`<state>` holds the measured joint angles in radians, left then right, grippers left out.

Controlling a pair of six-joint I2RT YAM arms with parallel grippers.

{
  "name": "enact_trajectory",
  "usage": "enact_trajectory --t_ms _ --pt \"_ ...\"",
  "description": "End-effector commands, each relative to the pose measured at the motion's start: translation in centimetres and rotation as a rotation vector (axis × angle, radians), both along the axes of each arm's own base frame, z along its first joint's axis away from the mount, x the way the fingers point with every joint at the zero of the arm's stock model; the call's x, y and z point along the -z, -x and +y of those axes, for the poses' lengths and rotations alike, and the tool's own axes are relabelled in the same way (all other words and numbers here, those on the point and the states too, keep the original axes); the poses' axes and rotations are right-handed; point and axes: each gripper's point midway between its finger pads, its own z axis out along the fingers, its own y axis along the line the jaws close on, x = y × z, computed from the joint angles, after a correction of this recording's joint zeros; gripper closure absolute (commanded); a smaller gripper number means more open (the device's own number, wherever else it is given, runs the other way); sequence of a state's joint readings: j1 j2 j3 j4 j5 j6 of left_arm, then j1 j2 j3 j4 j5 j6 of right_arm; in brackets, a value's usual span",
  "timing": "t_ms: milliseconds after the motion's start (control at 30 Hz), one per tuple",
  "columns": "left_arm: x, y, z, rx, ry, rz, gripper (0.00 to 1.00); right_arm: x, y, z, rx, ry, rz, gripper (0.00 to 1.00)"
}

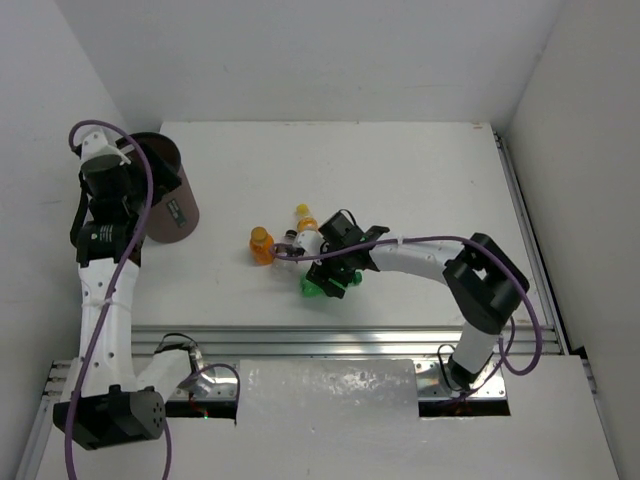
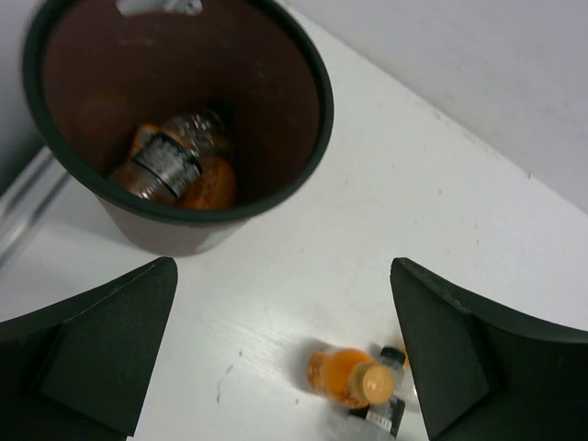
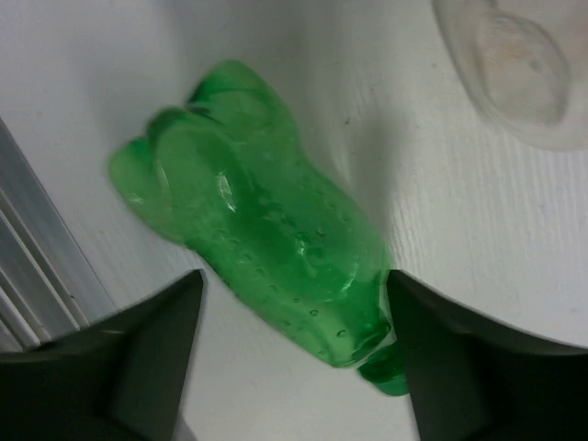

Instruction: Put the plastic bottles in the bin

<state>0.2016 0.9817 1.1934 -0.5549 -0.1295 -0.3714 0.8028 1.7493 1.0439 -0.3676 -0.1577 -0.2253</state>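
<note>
On the table, R gripper (jaws wide, nothing gripped yet) straddles the green bottle, lined up for pickup.

The left arm stands upright, left gripper jaws spread wide. The right arm bends inward, right gripper jaws parted.

From above, the right gripper seemingly hides most of the green bottle.
</note>
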Motion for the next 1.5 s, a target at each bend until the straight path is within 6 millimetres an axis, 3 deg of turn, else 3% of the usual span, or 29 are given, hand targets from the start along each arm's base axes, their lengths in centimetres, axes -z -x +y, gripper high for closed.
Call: enact_trajectory --t_ms 0,67,100,233,300,333,400,433,500,533,567,633,733,867,1100,1133,1200,1267,1300,1400,1433,1467 --pt "-0.1 -0.8 -1.9 0.108 0.006 -0.030 0.01 1.1 0.9 1.2 -0.063 -0.048 0.030 0.34" --pt "0.2 -0.6 -2.5 0.136 0.006 -0.023 0.01 0.8 1.9 1.2 -0.060 -0.057 0.048 0.48" --pt "0.2 -0.4 -3.1 0.157 0.008 -0.029 0.01 -0.7 1.8 1.3 -0.055 -0.089 0.013 0.52" --pt "-1.1 0.3 -6.7 0.300 0.028 -0.060 0.01 -3.2 2.7 -0.2 -0.005 -0.120 -0.033 0.61" --pt "-1.5 0.7 -10.1 0.424 0.052 -0.064 0.01 -6.3 3.2 -0.9 0.028 -0.192 -0.087 0.61" --pt "-1.9 1.2 -13.2 0.528 0.066 -0.075 0.01 -7.8 3.0 -0.8 0.042 -0.240 -0.128 0.62" --pt "-2.5 2.0 -16.4 0.643 0.088 -0.096 0.01 -11.9 3.2 -1.0 0.076 -0.371 -0.197 0.62" --pt "-2.6 2.9 -19.2 0.746 0.104 -0.101 0.02 -13.8 2.6 -0.8 0.108 -0.436 -0.239 0.62" --pt "-3.6 4.1 -22.9 0.909 0.133 -0.154 0.01 -17.6 1.3 -1.8 0.246 -0.562 -0.246 0.64" --pt "-3.2 5.4 -25.7 1.025 0.153 -0.153 0.01 -18.7 0.2 -2.7 0.331 -0.600 -0.243 0.65" --pt "-3.9 5.5 -27.5 1.099 0.159 -0.205 0.00 -19.7 -0.6 -3.4 0.404 -0.647 -0.220 0.66" --pt "-3.1 6.9 -31.6 1.272 0.207 -0.204 0.00 -22.1 -2.0 -5.3 0.518 -0.781 -0.144 0.67" --pt "-2.8 7.9 -34.5 1.358 0.242 -0.216 0.00 -23.6 -0.7 -4.3 0.431 -0.846 -0.104 0.66" --pt "-2.3 7.1 -36.9 1.393 0.262 -0.203 0.00 -25.2 0.5 -3.9 0.363 -0.896 -0.111 0.66" --pt "-1.1 5.0 -38.8 1.345 0.263 -0.131 0.03 -27.5 2.2 -3.4 0.259 -0.961 -0.114 0.66" --pt "-1.2 4.9 -39.2 1.360 0.272 -0.140 0.05 -27.4 2.6 -3.0 0.233 -0.966 -0.084 0.66" --pt "-1.8 4.9 -39.7 1.378 0.296 -0.146 0.26 -27.5 2.7 -2.6 0.209 -0.977 -0.070 0.66" --pt "-2.3 4.8 -40.2 1.392 0.312 -0.158 0.37 -27.3 2.9 -2.4 0.199 -0.985 -0.054 0.65" --pt "-2.6 4.9 -40.2 1.392 0.323 -0.159 0.56 -27.5 3.0 -2.4 0.191 -0.996 -0.055 0.64" --pt "-4.2 4.7 -40.2 1.386 0.324 -0.208 0.93 -27.6 3.3 -2.4 0.186 -1.002 -0.049 0.59" --pt "-4.0 4.4 -39.8 1.355 0.316 -0.182 0.98 -27.7 3.0 -2.6 0.212 -1.000 -0.059 0.49" --pt "-5.0 2.8 -38.7 1.244 0.285 -0.200 1.00 -27.6 2.7 -2.9 0.246 -0.994 -0.076 0.18"
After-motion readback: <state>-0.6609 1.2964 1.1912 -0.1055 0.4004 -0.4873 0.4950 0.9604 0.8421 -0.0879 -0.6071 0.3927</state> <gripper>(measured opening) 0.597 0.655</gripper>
